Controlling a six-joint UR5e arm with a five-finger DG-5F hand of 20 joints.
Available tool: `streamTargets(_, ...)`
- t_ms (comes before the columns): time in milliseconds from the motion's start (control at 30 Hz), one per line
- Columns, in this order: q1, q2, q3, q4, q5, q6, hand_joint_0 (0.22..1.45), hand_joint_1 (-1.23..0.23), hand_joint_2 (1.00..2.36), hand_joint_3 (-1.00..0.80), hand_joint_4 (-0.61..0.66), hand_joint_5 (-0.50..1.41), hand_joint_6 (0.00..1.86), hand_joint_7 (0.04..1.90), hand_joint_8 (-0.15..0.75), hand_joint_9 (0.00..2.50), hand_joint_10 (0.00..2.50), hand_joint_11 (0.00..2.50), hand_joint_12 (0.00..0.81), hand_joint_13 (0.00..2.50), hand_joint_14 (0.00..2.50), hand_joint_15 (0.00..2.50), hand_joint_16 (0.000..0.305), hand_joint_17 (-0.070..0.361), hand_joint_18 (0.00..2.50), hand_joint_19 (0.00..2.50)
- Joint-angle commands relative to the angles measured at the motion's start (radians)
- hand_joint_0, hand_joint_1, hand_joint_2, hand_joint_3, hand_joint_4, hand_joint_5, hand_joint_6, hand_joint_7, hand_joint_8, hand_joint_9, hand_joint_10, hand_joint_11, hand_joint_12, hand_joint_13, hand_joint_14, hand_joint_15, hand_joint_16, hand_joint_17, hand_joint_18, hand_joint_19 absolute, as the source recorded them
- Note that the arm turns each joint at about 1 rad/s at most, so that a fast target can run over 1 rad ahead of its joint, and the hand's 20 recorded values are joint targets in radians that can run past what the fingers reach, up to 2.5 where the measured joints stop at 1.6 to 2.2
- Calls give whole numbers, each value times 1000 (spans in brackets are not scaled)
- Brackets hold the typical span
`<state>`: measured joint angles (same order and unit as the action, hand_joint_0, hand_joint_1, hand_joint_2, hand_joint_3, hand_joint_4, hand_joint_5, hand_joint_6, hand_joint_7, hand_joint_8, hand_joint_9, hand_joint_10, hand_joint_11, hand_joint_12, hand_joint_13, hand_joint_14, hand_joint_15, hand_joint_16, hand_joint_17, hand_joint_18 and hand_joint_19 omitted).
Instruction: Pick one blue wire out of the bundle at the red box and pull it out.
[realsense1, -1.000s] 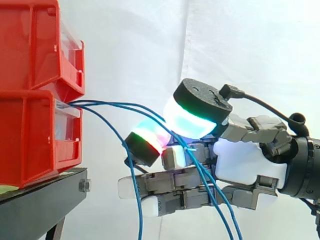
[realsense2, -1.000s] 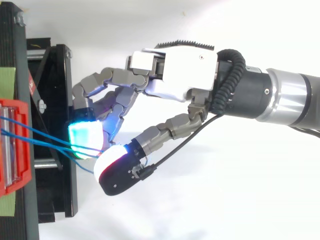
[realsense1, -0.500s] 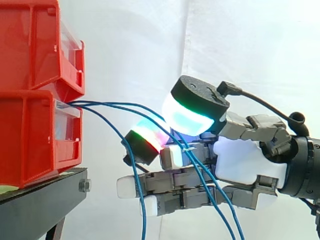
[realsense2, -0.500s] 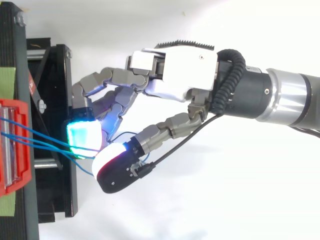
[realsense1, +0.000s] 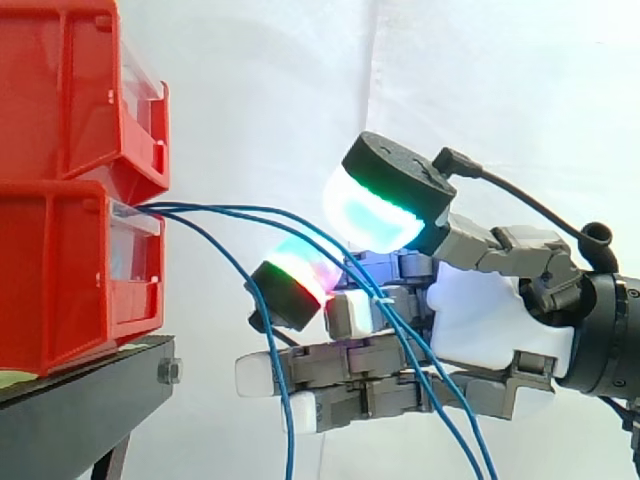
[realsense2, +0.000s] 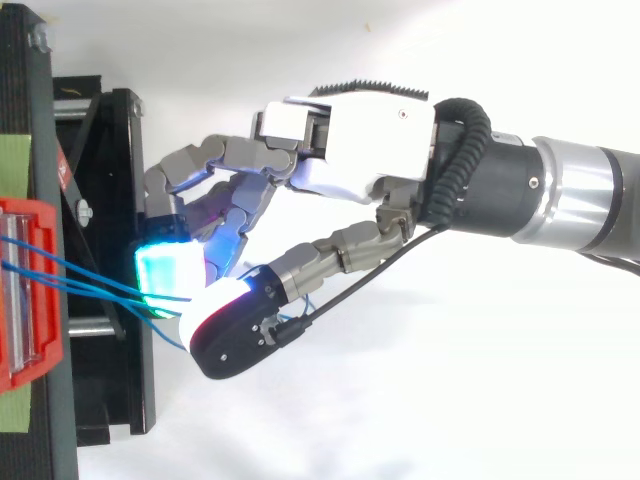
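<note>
Several blue wires (realsense1: 230, 212) come out of the front of the lower red box (realsense1: 70, 270) and run right and down across my hand (realsense1: 490, 320). In the top view the wires (realsense2: 90, 285) leave the red box (realsense2: 25, 290) and end between two glowing pads. The thumb pad (realsense1: 385, 200) sits above the upper wires and a curled finger's pad (realsense1: 295, 280) sits just below them, so the hand is curled round these wires. A narrow gap shows between the two pads. One more blue wire (realsense1: 285, 420) curves down across the tips of the lower straight fingers.
A second red box (realsense1: 60, 90) is stacked on the lower one. Both rest on a black stand (realsense1: 80, 400), whose frame (realsense2: 110, 200) lies just left of the fingertips. A white curtain hangs behind.
The thumb has swung: its pad rose a little in the side view and moved left toward the green finger pad in the top view. The arm and wires have barely shifted.
</note>
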<state>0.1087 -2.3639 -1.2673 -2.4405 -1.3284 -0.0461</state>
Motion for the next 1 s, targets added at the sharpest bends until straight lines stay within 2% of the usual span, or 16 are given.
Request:
streamTargets(0, 0, 0, -1, 1, 0, -1, 539, -729, 1006, -429, 169, -50, 710, 1274, 247, 1196, 22, 670, 381, 689, 14, 365, 50, 111, 576, 555)
streamTargets(133, 0, 0, -1, 1, 0, -1, 580, -728, 1010, -369, 147, -55, 759, 1258, 249, 1244, 24, 700, 371, 704, 15, 374, 48, 107, 590, 562)
streamTargets(500, 0, 0, 0, 1, 0, -1, 585, -722, 1015, -276, 115, -48, 787, 1249, 248, 1330, 26, 720, 371, 747, 14, 374, 47, 106, 632, 568)
streamTargets(667, 0, 0, 0, 1, 0, 0, 591, -757, 1016, -213, 64, -44, 802, 1268, 272, 1349, 24, 739, 389, 771, 14, 372, 51, 115, 675, 540)
streamTargets(867, 0, 0, 0, 1, 0, -1, 593, -800, 1017, -170, 76, -47, 814, 1321, 272, 1352, 23, 786, 388, 757, 14, 384, 51, 116, 662, 521)
streamTargets(967, 0, 0, 0, 1, 0, -1, 595, -809, 1017, -167, 65, -53, 830, 1288, 263, 1353, 27, 817, 388, 740, 14, 380, 51, 115, 649, 518)
